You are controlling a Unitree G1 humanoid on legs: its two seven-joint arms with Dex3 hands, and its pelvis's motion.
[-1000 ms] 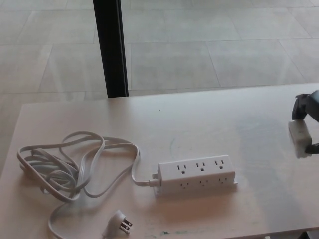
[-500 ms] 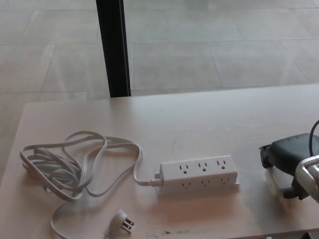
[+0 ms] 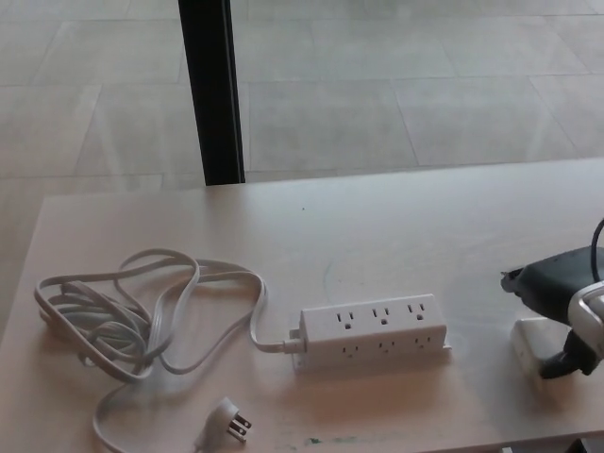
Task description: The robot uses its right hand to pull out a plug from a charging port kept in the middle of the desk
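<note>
Cord [image 3: 142,316] left of power strip [image 3: 373,330]; plug [image 3: 534,343] right.

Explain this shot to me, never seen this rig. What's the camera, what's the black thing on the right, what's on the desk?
This is a single picture from a camera on a humanoid robot's head, looking down at a pale desk with a tiled floor beyond it. Picture left is the robot's own left.

The black shape at the right edge is the robot's right hand, with part of the forearm. Its fingers are not clear enough to say whether it is open or shut. Just below it a small white block lies on the desk; it looks like a plug or adapter, and I cannot tell whether the hand is touching it. The left hand is not in view.

In the middle lies a white power strip with all visible sockets empty. Its cord is bunched in loose loops on the left and ends in a pronged plug lying near the front edge.
</note>
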